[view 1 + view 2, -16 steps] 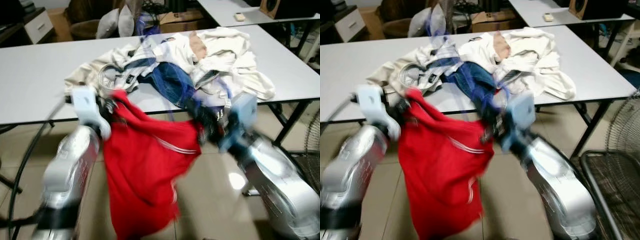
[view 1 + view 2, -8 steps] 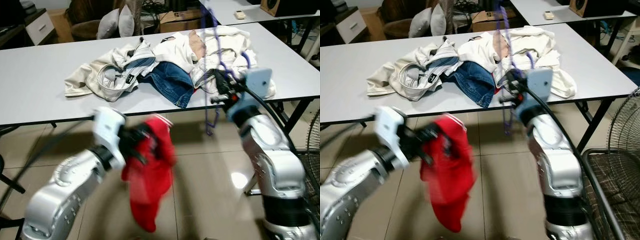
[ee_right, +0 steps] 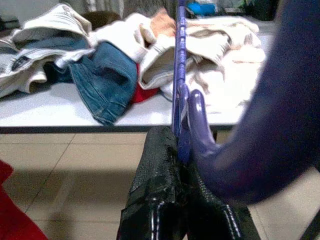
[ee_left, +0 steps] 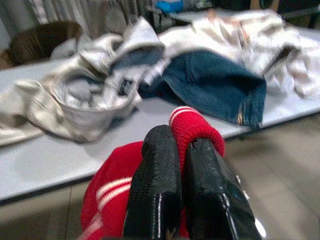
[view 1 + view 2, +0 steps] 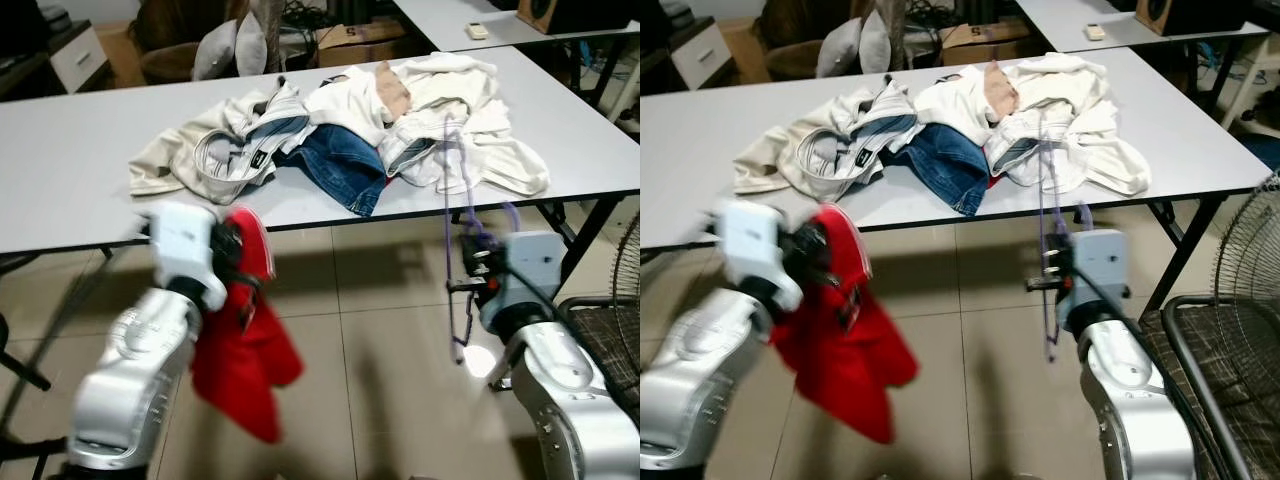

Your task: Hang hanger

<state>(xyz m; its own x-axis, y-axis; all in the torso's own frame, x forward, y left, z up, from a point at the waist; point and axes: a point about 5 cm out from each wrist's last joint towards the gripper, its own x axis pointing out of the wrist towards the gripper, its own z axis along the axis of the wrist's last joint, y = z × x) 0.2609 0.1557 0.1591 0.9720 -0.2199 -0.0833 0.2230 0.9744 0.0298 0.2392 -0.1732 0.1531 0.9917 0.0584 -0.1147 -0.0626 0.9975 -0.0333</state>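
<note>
White table (image 5: 70,170) ahead, clothes heap (image 5: 340,130) on it. I have right gripper (image 3: 176,165) clamped on purple hanger (image 5: 450,235) — light, stiff, thin. Left gripper (image 4: 180,170) pinches limp red garment (image 5: 240,350) — grab it at collar.

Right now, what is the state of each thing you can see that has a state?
Left gripper: fingers shut on the red garment.
Red garment: hanging crumpled from the left gripper, off the floor.
Right gripper: fingers shut on the purple hanger.
Purple hanger: held upright, bare, not yet hung.
Pile of clothes: heaped unfolded on the white table.
</note>
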